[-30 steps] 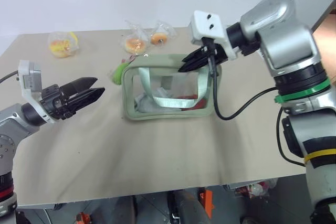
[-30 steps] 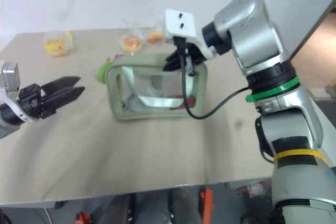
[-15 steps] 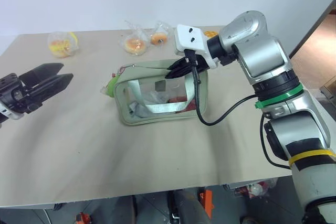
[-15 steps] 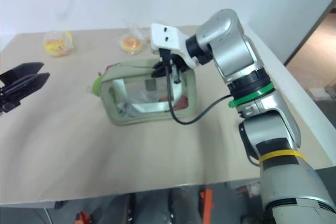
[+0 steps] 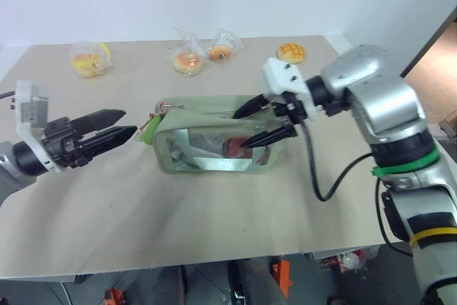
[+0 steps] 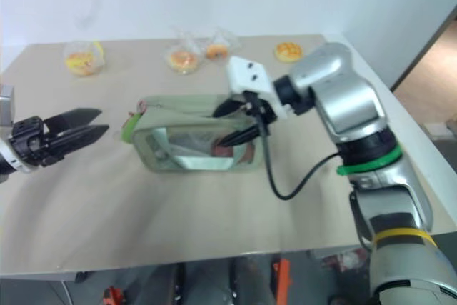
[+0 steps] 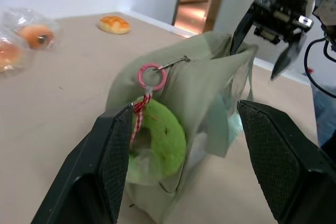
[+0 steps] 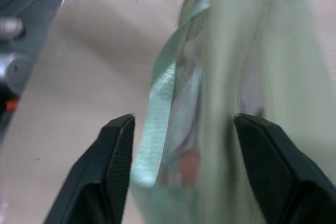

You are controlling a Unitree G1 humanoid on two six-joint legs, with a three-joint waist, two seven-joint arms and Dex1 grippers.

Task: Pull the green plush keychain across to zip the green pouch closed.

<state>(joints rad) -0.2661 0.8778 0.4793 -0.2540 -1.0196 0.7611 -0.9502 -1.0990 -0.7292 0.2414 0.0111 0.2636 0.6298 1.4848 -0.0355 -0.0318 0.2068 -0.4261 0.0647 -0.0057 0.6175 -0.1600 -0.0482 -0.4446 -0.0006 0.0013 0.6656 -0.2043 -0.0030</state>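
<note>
Released by right end effector (image 5: 262, 125), now spread astride green pouch (image 5: 214, 148) end; left end effector (image 5: 118, 126) open, empty, near green plush keychain (image 7: 157, 142).

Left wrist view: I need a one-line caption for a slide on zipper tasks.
Open left gripper faces the green plush keychain hanging at the end of the green pouch.

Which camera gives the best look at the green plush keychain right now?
The left wrist view: the green plush keychain hangs close up at the end of the green pouch, its pink ring and red cord plain. Both eye views show it only as a small green tuft at the pouch's left end.
</note>
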